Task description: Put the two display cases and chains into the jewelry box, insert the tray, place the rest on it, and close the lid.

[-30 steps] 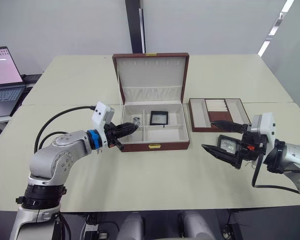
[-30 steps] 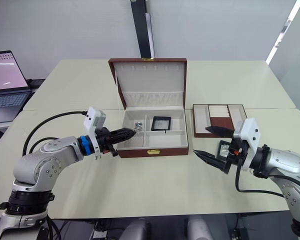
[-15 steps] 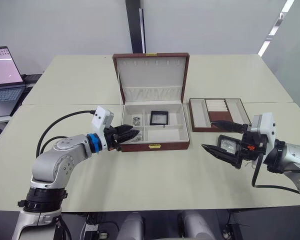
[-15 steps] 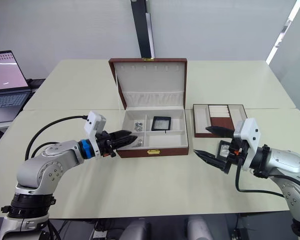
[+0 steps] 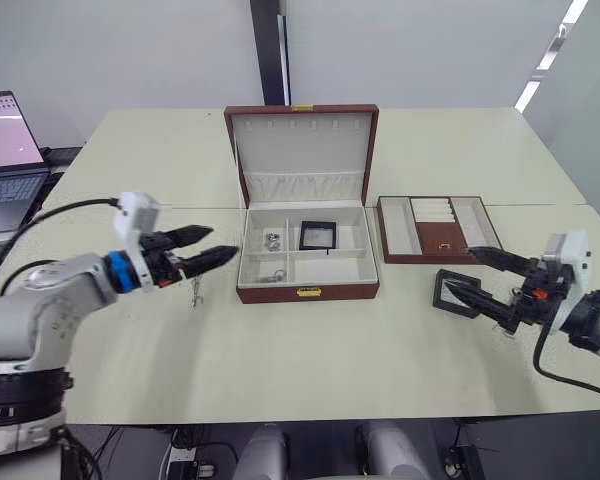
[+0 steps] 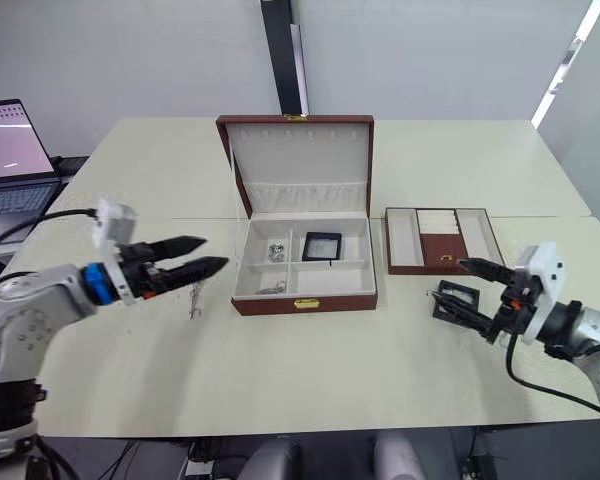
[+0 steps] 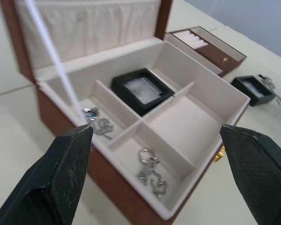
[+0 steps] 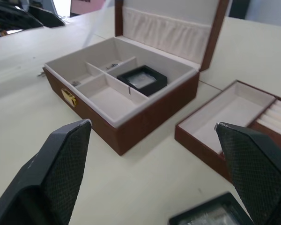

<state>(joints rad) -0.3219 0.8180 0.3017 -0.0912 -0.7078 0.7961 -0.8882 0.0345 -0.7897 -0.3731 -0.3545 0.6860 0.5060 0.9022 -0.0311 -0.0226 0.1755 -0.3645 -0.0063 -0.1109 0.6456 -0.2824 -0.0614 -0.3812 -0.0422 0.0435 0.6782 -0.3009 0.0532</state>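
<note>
I see the jewelry box (image 5: pixel 308 255) mid-counter, lid (image 5: pixel 302 155) upright. One display case (image 5: pixel 318 236) sits in its rear right compartment; chains (image 7: pixel 150 172) lie in the left compartments. A loose chain (image 5: pixel 194 293) rests on the counter at the box's 9 o'clock. Left gripper (image 5: pixel 213 244) spread, empty. Right gripper (image 5: pixel 476 270) spread over the second display case (image 5: pixel 454 293), at 6 o'clock from the tray (image 5: pixel 435 228).

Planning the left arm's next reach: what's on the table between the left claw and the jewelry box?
Nothing; one chain lies on the table below the open left claw's fingers, seen in the left eye view.
</note>
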